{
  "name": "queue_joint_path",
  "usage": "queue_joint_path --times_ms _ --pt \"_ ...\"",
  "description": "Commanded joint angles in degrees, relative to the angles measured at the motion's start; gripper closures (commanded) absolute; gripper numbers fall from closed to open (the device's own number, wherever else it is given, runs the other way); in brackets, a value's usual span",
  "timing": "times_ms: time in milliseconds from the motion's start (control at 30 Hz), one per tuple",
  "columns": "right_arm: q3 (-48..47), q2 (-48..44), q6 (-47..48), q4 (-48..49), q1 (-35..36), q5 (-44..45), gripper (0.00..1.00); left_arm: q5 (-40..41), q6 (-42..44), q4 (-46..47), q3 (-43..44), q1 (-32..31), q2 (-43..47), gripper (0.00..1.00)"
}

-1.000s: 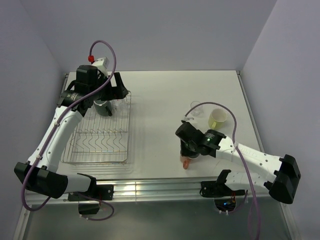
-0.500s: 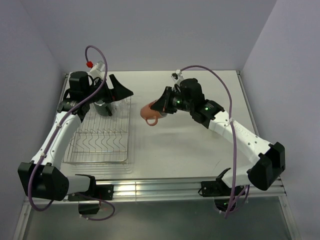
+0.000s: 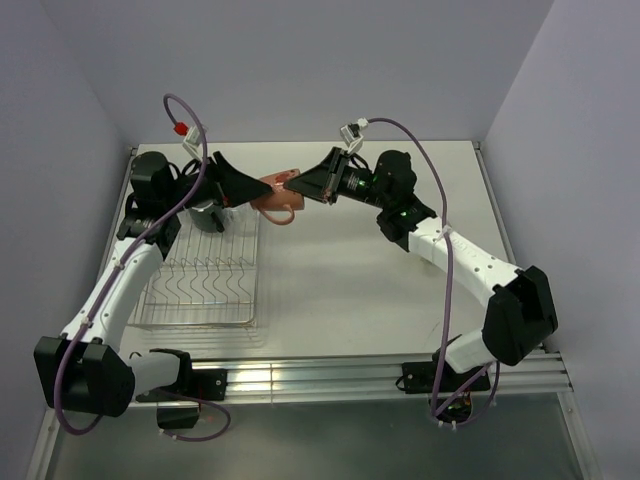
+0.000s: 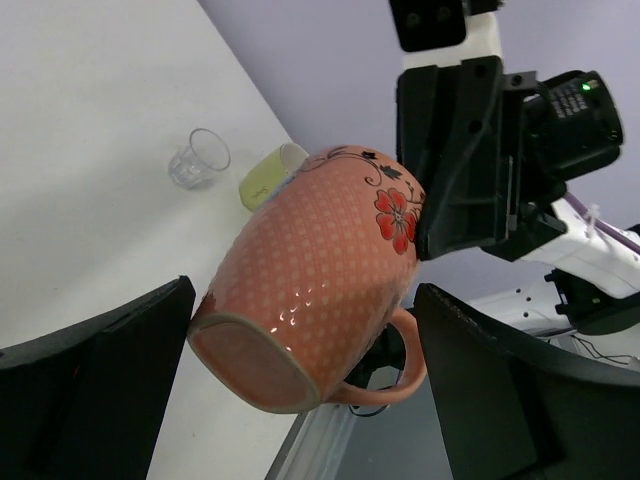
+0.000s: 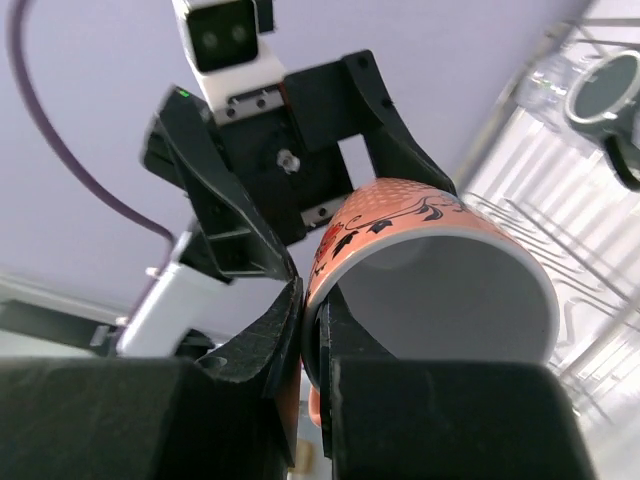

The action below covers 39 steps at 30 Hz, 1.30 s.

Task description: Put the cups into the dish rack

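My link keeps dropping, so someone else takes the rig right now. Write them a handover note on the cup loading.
Right gripper: shut on the rim of the orange mug, holding it in the air by the far end of the dish rack.
Left gripper: open, fingers either side of the mug's base, apparently for a handover.
Done: black mug and racked tumbler in the rack.
Left: orange mug, then loose tumbler and yellow-green cup on the table.

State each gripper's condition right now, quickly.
Left gripper: open, fingers either side of the orange floral ceramic mug.
Right gripper: shut on that mug's rim.
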<state>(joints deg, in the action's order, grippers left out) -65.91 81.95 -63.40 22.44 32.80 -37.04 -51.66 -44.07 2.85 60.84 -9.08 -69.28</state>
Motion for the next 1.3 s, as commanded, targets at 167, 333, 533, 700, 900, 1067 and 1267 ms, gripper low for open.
queue_joint_path --times_ms 167,333,533,700,900,1067,1267 --pt "1.9 2.6 -12.6 27.2 -2.1 -2.7 1.0 -5.9 -5.8 9.2 -1.1 -0.9 2.9 0.01" --pt "2.1 3.2 -13.9 30.0 -2.1 -2.5 1.0 -6.7 -7.3 9.3 -0.7 -1.1 3.4 0.01" --pt "1.8 4.1 -14.9 31.9 -2.0 -2.5 1.0 -6.7 -6.8 7.8 -0.1 -1.4 3.4 0.09" --pt "1.7 5.2 -15.7 33.1 -2.0 -3.1 1.0 -6.1 -6.7 7.0 0.5 -1.5 3.4 0.19" --pt "2.1 6.0 -16.4 35.0 -1.5 -4.7 1.0 -6.1 -7.9 8.7 0.2 -1.6 3.4 0.43" --pt "2.7 6.3 -15.5 34.3 -1.4 -5.0 1.0 -5.7 -8.3 9.3 0.6 -1.8 3.4 0.81" --pt "3.9 6.5 -15.0 33.6 -1.4 -4.5 0.89 -3.5 -7.3 6.2 2.5 -1.8 4.8 1.0"
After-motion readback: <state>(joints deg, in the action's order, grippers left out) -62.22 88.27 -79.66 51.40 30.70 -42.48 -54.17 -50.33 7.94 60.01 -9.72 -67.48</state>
